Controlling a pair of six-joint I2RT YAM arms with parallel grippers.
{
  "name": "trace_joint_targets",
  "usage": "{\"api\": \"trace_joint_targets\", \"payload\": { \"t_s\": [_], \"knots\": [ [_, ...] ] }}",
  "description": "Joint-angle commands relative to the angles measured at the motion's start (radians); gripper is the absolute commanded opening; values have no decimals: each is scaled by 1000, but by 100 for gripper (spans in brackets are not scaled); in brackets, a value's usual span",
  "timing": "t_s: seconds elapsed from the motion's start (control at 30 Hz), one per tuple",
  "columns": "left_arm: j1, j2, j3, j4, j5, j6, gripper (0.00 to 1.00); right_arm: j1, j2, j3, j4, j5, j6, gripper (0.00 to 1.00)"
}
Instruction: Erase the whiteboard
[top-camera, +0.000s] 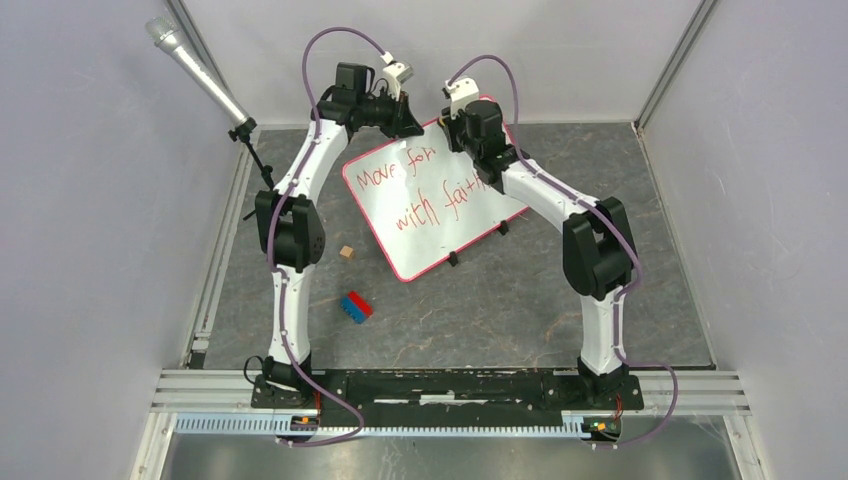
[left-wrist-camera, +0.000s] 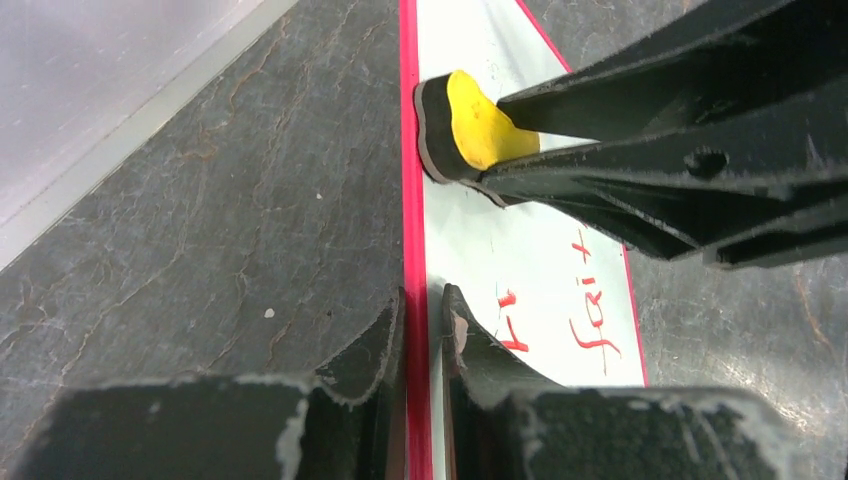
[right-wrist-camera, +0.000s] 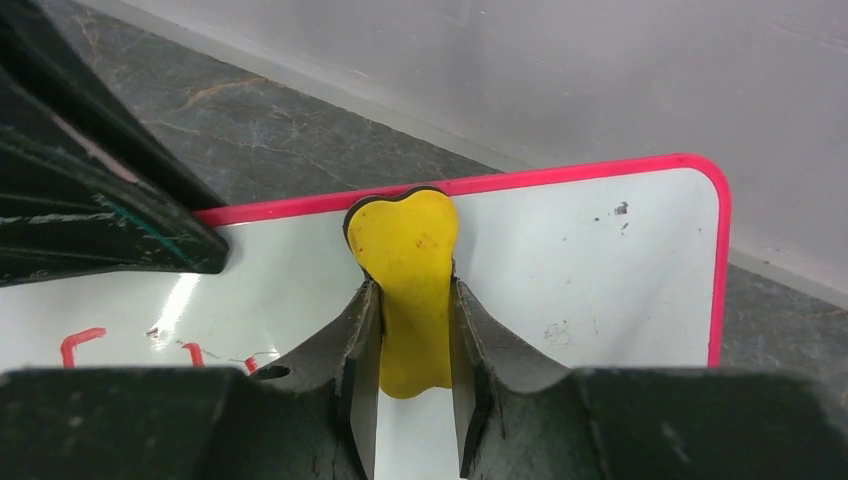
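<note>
Left wrist view: my left claw (left-wrist-camera: 422, 305) pinches the whiteboard (left-wrist-camera: 520, 250) by its red rim. My right claw (right-wrist-camera: 415, 300) is clamped on a yellow eraser (right-wrist-camera: 405, 235).

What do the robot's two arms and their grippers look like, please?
Both the left arm and right arm have white links joined by bulky black joints, with a purple cable looping along each. The left gripper and right gripper have matt black, tapered fingers; the left one's body shows pale scuffs.

Tbl (top-camera: 560, 300) w/ whiteboard (top-camera: 432, 246), blocks (top-camera: 356, 306), maybe cube (top-camera: 346, 252)
</note>
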Motion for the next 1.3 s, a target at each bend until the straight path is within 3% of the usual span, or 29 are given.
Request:
{"api": "trace_joint_targets", "payload": {
  "t_s": [0.0,0.33,0.4,0.53,0.63,0.8,1.07,1.17,1.27],
  "knots": [
    [-58,-24,-30,-54,5,83,2,-84,12,-13,-60,4,126,23],
    [-59,-20,-21,-55,-1,59,4,-100,-36,-93,-5,-46,115,22],
    [-56,-23,-16,-51,-37,24,14,-89,-41,-95,-1,-44,97,22],
    [-47,-56,-4,-35,-143,-73,59,-88,-70,-134,18,-34,95,22],
    [-39,-110,-7,-28,-242,-155,85,-88,-104,-173,42,-42,95,22],
    [-37,-259,-61,-48,-399,-270,98,-88,-157,-232,72,-53,97,22],
    [-37,-620,-405,-52,-736,-427,100,-88,-212,-310,108,-78,113,22],
    [-37,-786,-620,18,-739,-479,100,-88,-221,-322,113,-78,112,22],
    [-38,-958,-901,163,-641,-496,96,-89,-224,-327,117,-95,116,22]
  ]
}}
